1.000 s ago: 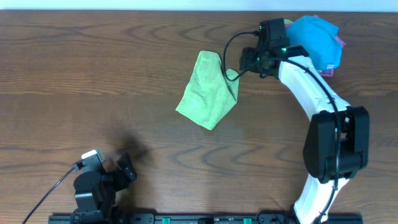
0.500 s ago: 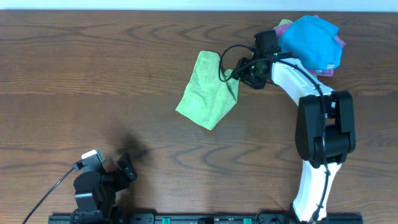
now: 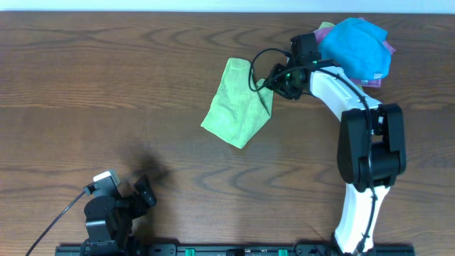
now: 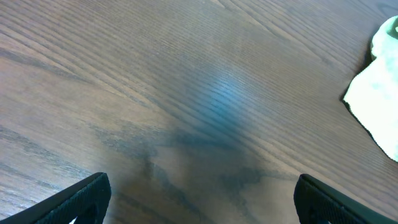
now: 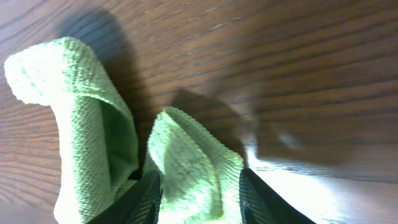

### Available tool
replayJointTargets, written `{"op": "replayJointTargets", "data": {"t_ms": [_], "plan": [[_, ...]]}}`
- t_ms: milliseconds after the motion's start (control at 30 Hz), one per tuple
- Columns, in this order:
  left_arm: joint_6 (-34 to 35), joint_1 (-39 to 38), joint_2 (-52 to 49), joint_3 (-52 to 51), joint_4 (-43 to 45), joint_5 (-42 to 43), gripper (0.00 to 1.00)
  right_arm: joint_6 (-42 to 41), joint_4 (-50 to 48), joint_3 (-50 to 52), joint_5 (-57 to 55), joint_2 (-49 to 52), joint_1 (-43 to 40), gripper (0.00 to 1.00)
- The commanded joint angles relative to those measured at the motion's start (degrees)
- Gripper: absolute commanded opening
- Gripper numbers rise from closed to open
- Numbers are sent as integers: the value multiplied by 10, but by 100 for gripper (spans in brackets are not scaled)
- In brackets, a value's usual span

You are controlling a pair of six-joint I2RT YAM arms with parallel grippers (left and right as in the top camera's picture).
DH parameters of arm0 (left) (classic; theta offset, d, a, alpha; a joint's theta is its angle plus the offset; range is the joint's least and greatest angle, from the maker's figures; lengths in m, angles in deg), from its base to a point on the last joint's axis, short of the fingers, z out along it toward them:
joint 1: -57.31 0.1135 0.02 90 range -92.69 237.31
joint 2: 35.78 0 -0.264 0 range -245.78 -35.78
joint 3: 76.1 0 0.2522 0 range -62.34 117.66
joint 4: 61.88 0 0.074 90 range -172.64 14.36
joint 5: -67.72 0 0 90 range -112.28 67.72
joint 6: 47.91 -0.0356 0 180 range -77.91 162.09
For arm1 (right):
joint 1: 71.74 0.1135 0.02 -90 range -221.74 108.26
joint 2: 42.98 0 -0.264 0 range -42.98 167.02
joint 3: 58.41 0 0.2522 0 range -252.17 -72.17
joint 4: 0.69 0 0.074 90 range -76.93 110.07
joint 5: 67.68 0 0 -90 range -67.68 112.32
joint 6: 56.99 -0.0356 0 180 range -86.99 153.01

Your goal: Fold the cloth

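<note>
The light olive-green cloth (image 3: 238, 107) lies crumpled and partly folded over on the wooden table, right of centre. My right gripper (image 3: 270, 87) is at its upper right corner. In the right wrist view the fingers (image 5: 198, 199) are closing on a raised fold of the cloth (image 5: 186, 155). My left gripper (image 3: 144, 192) rests near the front left edge, far from the cloth. In the left wrist view it is open (image 4: 199, 205) over bare wood, with an edge of the cloth (image 4: 379, 106) at the far right.
A bright blue cloth (image 3: 359, 46) lies bunched at the back right on top of a purple one (image 3: 388, 48), just behind my right arm. A black cable loops off the right wrist above the green cloth's corner.
My right arm has swung in and come down onto the cloth's upper right corner, and its gripper is closing. The cloth and the left arm have not moved.
</note>
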Motion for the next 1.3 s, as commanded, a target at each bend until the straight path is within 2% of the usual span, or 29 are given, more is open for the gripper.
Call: {"op": "replayJointTargets", "data": {"t_ms": [0,133,267,533,667,867,1133,1267], "plan": [[4,-2,4,-16,-18,11,95,-8,-3,1,7,3,13,39],[4,-2,4,-17,-18,11,95,-8,-4,1,6,14,14,31],[4,-2,4,-16,-18,11,95,10,-6,1,-1,21,14,2],[4,-2,4,-17,-15,11,96,86,7,1,-3,-51,15,1],[47,-2,4,-16,17,18,95,124,33,1,7,-125,27,1],[52,-2,4,-16,59,26,95,156,18,1,5,-210,63,1],[53,-2,4,-16,63,26,95,156,4,0,16,-224,105,1],[53,-2,4,-16,63,26,95,204,-2,0,51,-224,147,1]]}}
